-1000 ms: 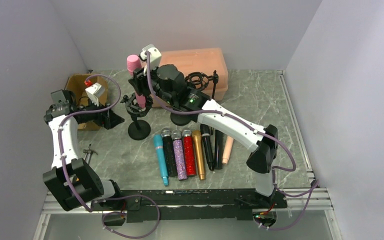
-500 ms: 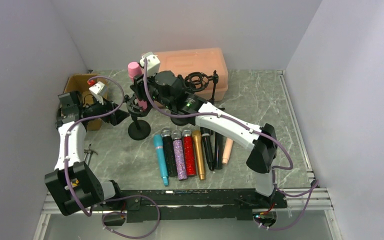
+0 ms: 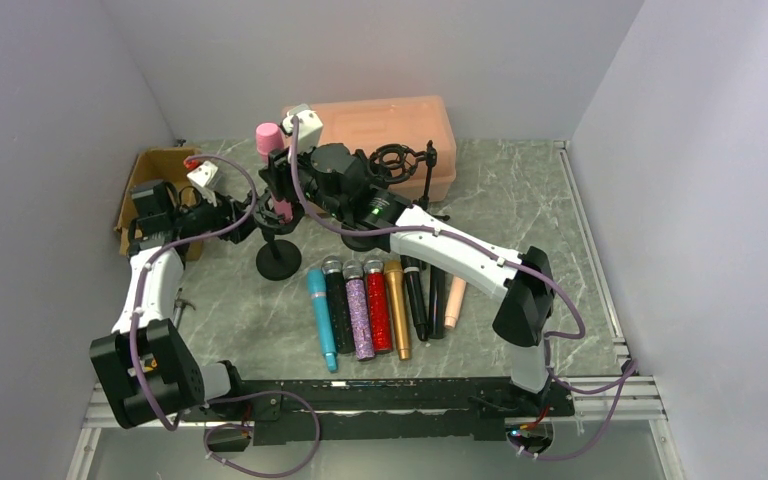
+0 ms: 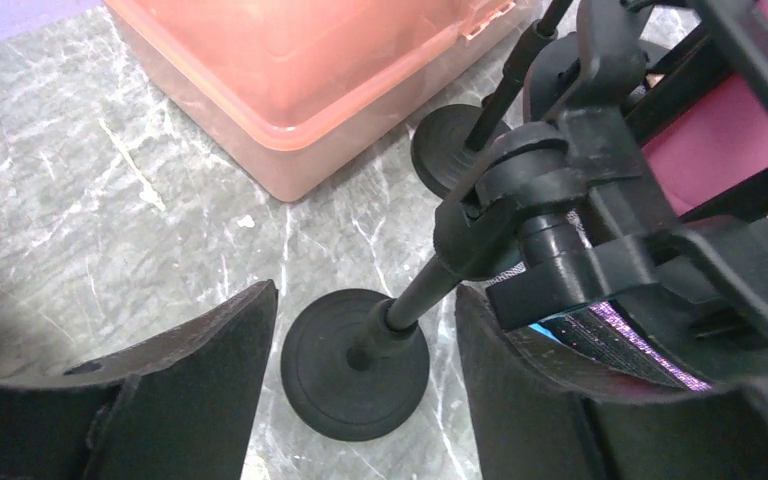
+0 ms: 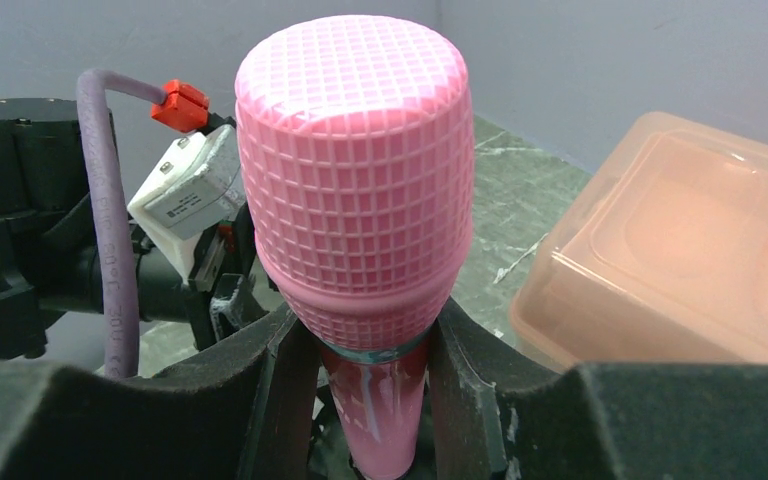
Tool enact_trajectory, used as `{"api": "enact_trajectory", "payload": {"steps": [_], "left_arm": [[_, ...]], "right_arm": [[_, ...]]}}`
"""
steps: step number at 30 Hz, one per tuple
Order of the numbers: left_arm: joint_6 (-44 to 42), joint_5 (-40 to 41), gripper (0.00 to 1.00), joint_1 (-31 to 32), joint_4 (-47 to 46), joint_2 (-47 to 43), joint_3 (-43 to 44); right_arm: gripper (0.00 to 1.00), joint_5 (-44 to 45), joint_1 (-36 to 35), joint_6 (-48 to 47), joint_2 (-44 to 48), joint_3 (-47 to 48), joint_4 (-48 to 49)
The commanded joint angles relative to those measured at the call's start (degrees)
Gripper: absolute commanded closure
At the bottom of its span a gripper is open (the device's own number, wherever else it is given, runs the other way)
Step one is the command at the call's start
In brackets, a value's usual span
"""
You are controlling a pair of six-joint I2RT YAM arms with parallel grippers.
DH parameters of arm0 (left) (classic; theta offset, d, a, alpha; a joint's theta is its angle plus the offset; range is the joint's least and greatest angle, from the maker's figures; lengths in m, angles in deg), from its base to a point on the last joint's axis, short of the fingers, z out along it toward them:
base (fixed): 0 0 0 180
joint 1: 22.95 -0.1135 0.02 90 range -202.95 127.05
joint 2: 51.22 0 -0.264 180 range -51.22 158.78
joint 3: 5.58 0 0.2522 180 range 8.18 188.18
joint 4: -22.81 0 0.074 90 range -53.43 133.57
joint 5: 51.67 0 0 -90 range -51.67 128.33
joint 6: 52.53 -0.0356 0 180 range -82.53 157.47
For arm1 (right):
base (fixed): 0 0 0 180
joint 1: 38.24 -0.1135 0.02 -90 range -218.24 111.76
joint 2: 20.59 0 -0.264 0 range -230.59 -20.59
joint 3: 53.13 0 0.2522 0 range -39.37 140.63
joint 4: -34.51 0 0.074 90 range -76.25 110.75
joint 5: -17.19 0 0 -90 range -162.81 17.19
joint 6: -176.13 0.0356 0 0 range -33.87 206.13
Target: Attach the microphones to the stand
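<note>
My right gripper is shut on the pink microphone and holds it upright, its lower end in the clip of the black stand. In the right wrist view the mesh head stands above the right gripper. My left gripper is open just left of the stand's clip. In the left wrist view the left gripper has its fingers on either side of the stand's pole, above the round base. The teal, purple glitter, red glitter, gold, black and peach microphones lie in a row.
A pink plastic box stands at the back. A second black stand with a ring mount is in front of it. A cardboard box sits at the far left. A black glitter microphone lies in the row.
My left gripper has moved slightly right, closer to the stand's pole. My right gripper still holds the pink microphone and has shifted slightly.
</note>
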Motion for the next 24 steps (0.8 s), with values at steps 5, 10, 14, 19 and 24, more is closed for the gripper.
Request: {"api": "enact_trajectory", "payload": {"steps": [5,10,14,19,24], "left_arm": [[2.7,-4.4,0.26,2.5,-11.9,1.8,-2.3],[2.2,-4.7,0.3,3.9,-14.8,2.9,-3.1],[5.5,-3.4,0.62,3.9,-19.7,4.3,-3.2],[8.6,-2.9,0.65,4.1,-25.4,7.2,-1.7],[11.4,-1.6,0.65,4.5,-30.1,10.7,0.9]], "right_arm": [[1.0,-1.5,0.0,2.0,-0.1,2.5,0.3],[1.0,-1.4,0.0,2.2,-0.2,3.1,0.3],[1.0,-1.1,0.1,1.2,-0.7,3.8,0.3],[1.0,-0.6,0.7,-0.2,-2.9,6.3,-1.7],[1.0,-1.2,3.0,0.1,-6.0,10.6,-3.2]]}}
